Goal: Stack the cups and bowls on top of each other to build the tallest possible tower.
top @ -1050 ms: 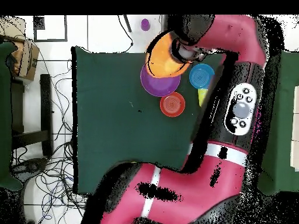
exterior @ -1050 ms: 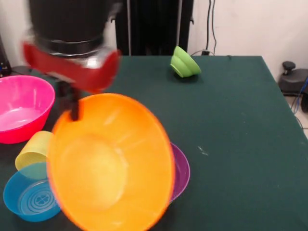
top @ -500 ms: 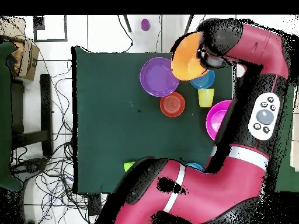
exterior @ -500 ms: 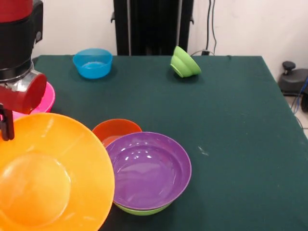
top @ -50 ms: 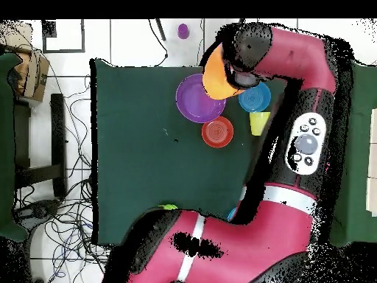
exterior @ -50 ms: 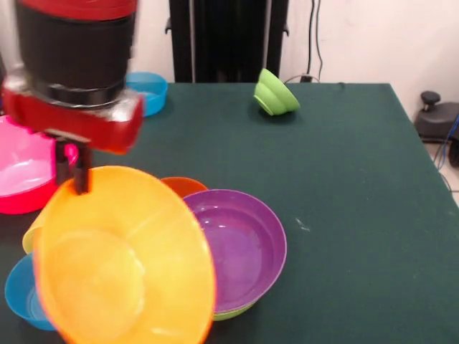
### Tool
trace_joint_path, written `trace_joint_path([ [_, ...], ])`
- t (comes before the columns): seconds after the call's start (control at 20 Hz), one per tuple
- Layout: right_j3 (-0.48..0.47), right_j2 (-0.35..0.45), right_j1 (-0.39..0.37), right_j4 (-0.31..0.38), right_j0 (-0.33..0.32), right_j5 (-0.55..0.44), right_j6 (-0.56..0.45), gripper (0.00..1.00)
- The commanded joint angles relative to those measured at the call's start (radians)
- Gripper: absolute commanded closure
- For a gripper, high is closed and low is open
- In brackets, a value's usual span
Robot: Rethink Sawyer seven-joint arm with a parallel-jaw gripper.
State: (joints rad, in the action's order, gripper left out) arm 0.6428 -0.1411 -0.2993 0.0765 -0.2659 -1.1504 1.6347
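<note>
Jaws clamped on glossy translucent orange bowl (exterior @ -50 ms: 122, 261), tilted beside round purple bowl (exterior @ -50 ms: 240, 247).

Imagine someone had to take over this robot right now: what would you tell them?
Gripper: shut on the orange bowl's rim, bowl tilted in the air beside the tower.
Tower: purple bowl nested on a lime-green bowl.
Loose: red-orange bowl, yellow cup, two blue bowls, pink bowl, tipped green bowl.
Left: set the orange bowl on, then add the rest.
</note>
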Motion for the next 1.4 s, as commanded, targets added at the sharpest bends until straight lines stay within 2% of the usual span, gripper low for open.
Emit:
trace_joint_path([
  [0.05,0.151,0.056,-0.032,-0.009,0.085,-0.012,0.118,1.00],
  [0.25,0.135,0.052,-0.017,-0.022,0.098,-0.015,0.147,1.00],
  [0.65,0.205,0.057,-0.048,-0.066,0.088,0.027,0.136,1.00],
  [1.15,0.219,0.059,-0.048,-0.083,0.085,0.044,0.138,1.00],
  [1.4,0.261,0.059,-0.057,-0.081,0.084,0.103,0.137,1.00],
])
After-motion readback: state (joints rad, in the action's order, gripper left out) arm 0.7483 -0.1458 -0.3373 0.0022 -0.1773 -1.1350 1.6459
